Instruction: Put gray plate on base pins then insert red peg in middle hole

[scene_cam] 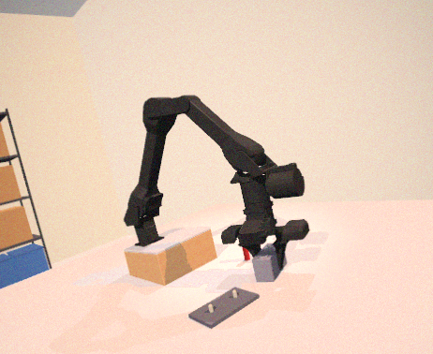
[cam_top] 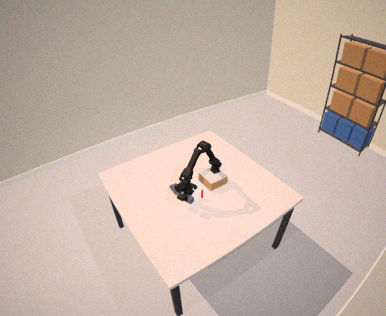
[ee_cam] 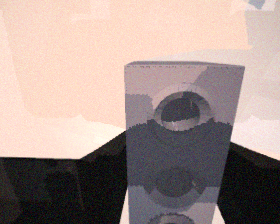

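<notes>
The gray plate [cam_top: 190, 200] [scene_cam: 264, 268] [ee_cam: 141, 112] is a thick block with three holes in a row, seen from above in the wrist view. It appears to rest on the table. My gripper [cam_top: 187, 197] [scene_cam: 269, 261] [ee_cam: 163, 135] is shut on it, one finger against each long side. The dark base [cam_top: 174, 190] [scene_cam: 224, 308] lies flat nearer the exterior camera, with its two pale pins [scene_cam: 211, 308] [scene_cam: 234, 294] bare and upright. The red peg [cam_top: 202, 194] [scene_cam: 246, 254] stands upright beside the plate, partly behind the gripper in the exterior view.
My arm rises from a box [cam_top: 217, 184] [scene_cam: 200, 254] with a light top and orange-brown sides, standing on the table [cam_top: 149, 209] beyond the peg. A shelf rack with brown boxes [cam_top: 356, 54] and blue bins [cam_top: 345, 129] stands well away from the table.
</notes>
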